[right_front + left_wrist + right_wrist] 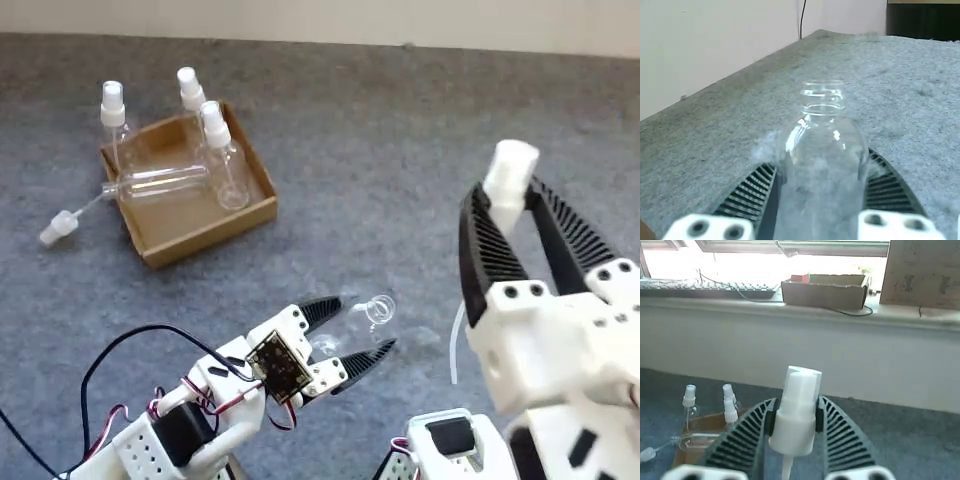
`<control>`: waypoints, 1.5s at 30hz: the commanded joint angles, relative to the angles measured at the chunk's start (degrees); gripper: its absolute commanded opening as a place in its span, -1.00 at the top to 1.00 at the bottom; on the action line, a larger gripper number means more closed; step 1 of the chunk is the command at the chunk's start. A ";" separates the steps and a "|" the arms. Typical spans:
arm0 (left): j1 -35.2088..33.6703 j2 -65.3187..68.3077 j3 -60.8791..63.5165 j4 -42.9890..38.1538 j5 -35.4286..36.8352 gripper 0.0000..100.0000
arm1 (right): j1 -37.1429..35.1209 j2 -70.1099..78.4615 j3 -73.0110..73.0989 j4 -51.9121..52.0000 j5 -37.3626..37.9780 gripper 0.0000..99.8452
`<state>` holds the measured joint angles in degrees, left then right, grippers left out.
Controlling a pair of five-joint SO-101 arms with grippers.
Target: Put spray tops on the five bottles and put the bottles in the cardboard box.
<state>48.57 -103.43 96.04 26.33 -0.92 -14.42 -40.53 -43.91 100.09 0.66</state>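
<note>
Two tools share this step: our left tool (360, 327) grips the clear glass bottle (822, 150), open neck beyond its tips; our right tool (505, 190) pinches the white plastic spray top (796, 410). We should thread its tube (786, 467) in first, squarely.

Surface: grey felt-like mat (400, 150) covering the table, slightly fuzzy
Wall: a plain, pale wall (850, 360) rising behind the mat's far edge
Window: a bright window (715, 260) above a white sill (920, 315), daylight coming in
On the sill: a keyboard (705, 286), a shallow brown carton (822, 292), a thin dark cable (852, 312), a flat brown board (922, 272) standing at one end
Corner: a black cord (802, 17) running down the wall, a dark recess (922, 20) beside it
</note>
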 commanded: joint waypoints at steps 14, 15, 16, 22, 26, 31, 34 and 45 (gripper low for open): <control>0.75 -0.84 1.01 0.09 -0.62 0.82 | 0.13 -19.21 44.62 -25.10 0.18 0.98; 0.75 -0.84 1.01 0.09 -0.62 0.82 | 0.13 -20.79 48.13 -28.09 0.18 0.98; 0.75 -0.84 1.01 0.09 -0.62 0.82 | 0.13 -22.55 51.65 -30.99 0.18 0.98; 0.75 -0.84 1.01 0.09 -0.62 0.82 | 0.13 -30.90 66.77 -44.53 -0.18 0.98; 0.75 -0.84 1.01 0.09 -0.62 0.82 | 0.13 -33.98 71.52 -50.51 -7.38 0.98; 0.66 -0.84 1.01 0.09 -0.62 0.82 | 0.13 -37.41 74.51 -56.66 -9.93 0.98; 0.66 -0.84 1.01 0.09 -0.62 0.82 | 0.13 -39.34 79.16 -57.71 -10.02 0.98; 0.57 -0.84 1.01 -0.18 -0.53 0.82 | 0.13 -52.00 98.86 -64.75 -10.02 0.98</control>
<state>48.57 -103.43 96.04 26.33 -0.92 -14.77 -89.05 52.00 37.49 -8.66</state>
